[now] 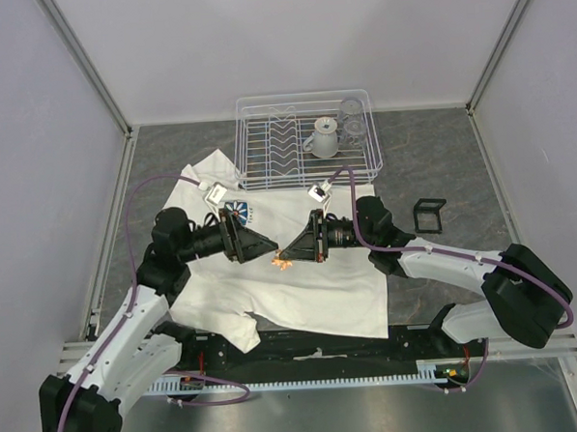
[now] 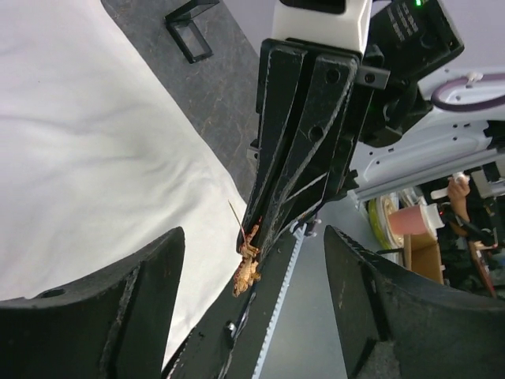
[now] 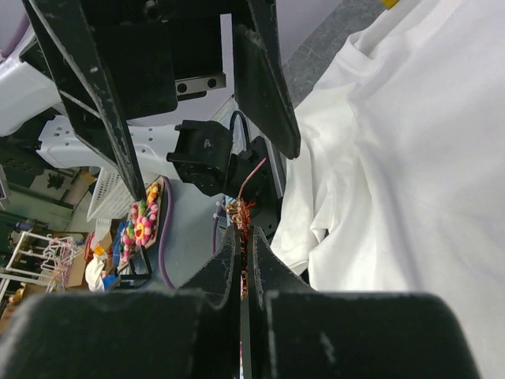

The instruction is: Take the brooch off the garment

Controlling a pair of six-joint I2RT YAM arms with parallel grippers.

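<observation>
The brooch [image 3: 241,212], a tiny orange-red pin, is pinched at the tips of my right gripper [image 3: 244,237], which is shut on it. Its thin pin sticks out bare, and no cloth clings to it. From above, the brooch [image 1: 282,264] hangs over the middle of the white garment [image 1: 302,288], which lies spread flat with its blue daisy logo [image 1: 240,214] behind my left arm. My left gripper [image 1: 269,244] faces the right one tip to tip, open and empty. In the left wrist view the brooch [image 2: 246,268] dangles between my left gripper's spread fingers [image 2: 142,300].
A white wire dish rack [image 1: 302,98] stands behind the garment, holding a white pot [image 1: 325,137] and a clear glass [image 1: 353,125]. A small black frame [image 1: 429,213] sits on the grey table to the right. A black rail runs along the near edge.
</observation>
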